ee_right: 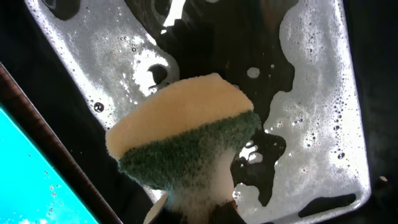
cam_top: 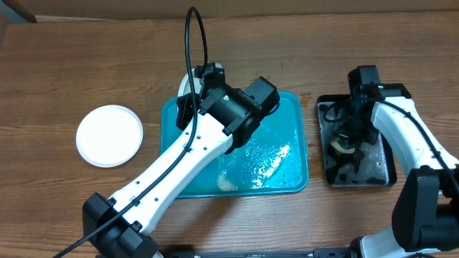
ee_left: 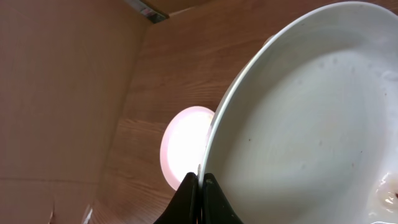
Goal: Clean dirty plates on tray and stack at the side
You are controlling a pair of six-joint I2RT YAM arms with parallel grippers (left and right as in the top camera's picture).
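My left gripper (cam_top: 195,92) is shut on the rim of a white plate (cam_top: 186,84) and holds it tilted on edge over the back left corner of the turquoise tray (cam_top: 294,175). In the left wrist view this plate (ee_left: 311,124) fills the right side, its rim pinched between the fingers (ee_left: 200,183). A second white plate (cam_top: 110,135) lies flat on the table to the left, and it shows beyond the held one as a bright plate (ee_left: 180,146). Over the black tray (cam_top: 387,168), my right gripper (cam_top: 347,141) is shut on a yellow and green sponge (ee_right: 180,137).
Soapy foam (cam_top: 269,161) and a pale blob (cam_top: 226,183) lie on the turquoise tray's wet floor. The black tray (ee_right: 323,93) holds sudsy water. My left arm crosses the turquoise tray diagonally from the front. A brown wall runs along the table's back.
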